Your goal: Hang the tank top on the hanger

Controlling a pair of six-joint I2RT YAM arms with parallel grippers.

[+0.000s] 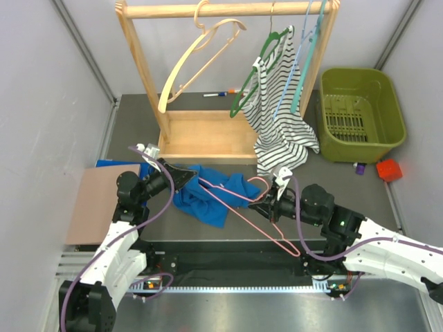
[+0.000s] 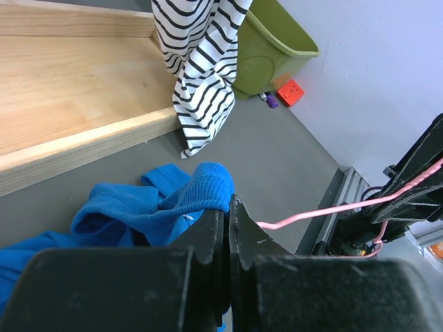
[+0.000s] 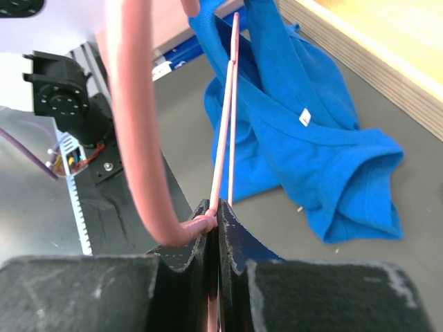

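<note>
The royal-blue tank top (image 1: 208, 195) lies crumpled on the dark mat in front of the wooden rack. My left gripper (image 1: 188, 178) is shut on a fold of its edge, seen in the left wrist view (image 2: 208, 185) right at the fingertips (image 2: 239, 214). The thin pink wire hanger (image 1: 285, 243) is held slanted above the mat, one end over the tank top. My right gripper (image 1: 260, 203) is shut on the hanger at the base of its hook (image 3: 131, 124). The hanger's two wires run from the jaws toward the tank top (image 3: 297, 131). The hanger also shows in the left wrist view (image 2: 332, 207).
A wooden rack (image 1: 208, 135) stands behind, holding a cream wooden hanger (image 1: 201, 55), a green hanger (image 1: 257, 72) with the striped top (image 1: 277, 117), and thin blue hangers (image 1: 304, 55). A green basket (image 1: 360, 104) and red block (image 1: 389, 169) sit right. A brown board (image 1: 100, 204) lies left.
</note>
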